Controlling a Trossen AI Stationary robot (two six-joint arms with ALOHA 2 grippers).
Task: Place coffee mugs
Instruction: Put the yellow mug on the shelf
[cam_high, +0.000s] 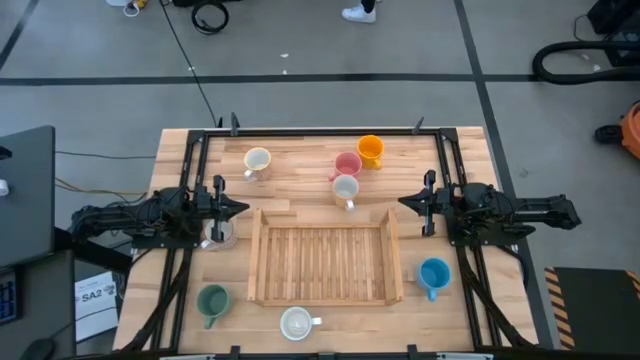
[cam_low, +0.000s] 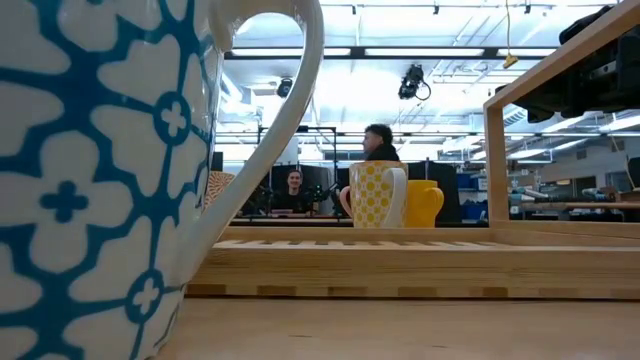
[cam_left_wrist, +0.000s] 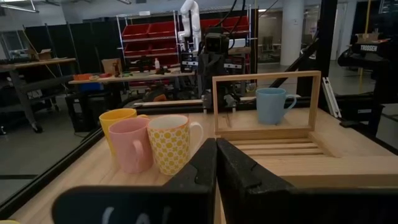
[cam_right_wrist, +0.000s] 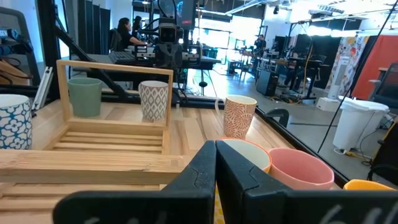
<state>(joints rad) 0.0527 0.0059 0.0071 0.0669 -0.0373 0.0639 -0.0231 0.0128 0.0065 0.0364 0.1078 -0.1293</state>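
Several coffee mugs stand upright on their bases around the slatted wooden tray. An orange mug, a pink mug and a yellow-patterned mug stand beyond the tray's far side. A cream mug is at the far left. A blue mug is to the tray's right. A dark green mug and a blue-patterned white mug are near the front edge. My left gripper is shut, level, at the tray's left. My right gripper is shut, level, at the tray's right. Neither touches a mug.
A grey-patterned mug stands beneath my left arm, by the tray's left end. The tray's raised end frames stand between the two grippers. Black rails run along both table sides. People sit in the room beyond.
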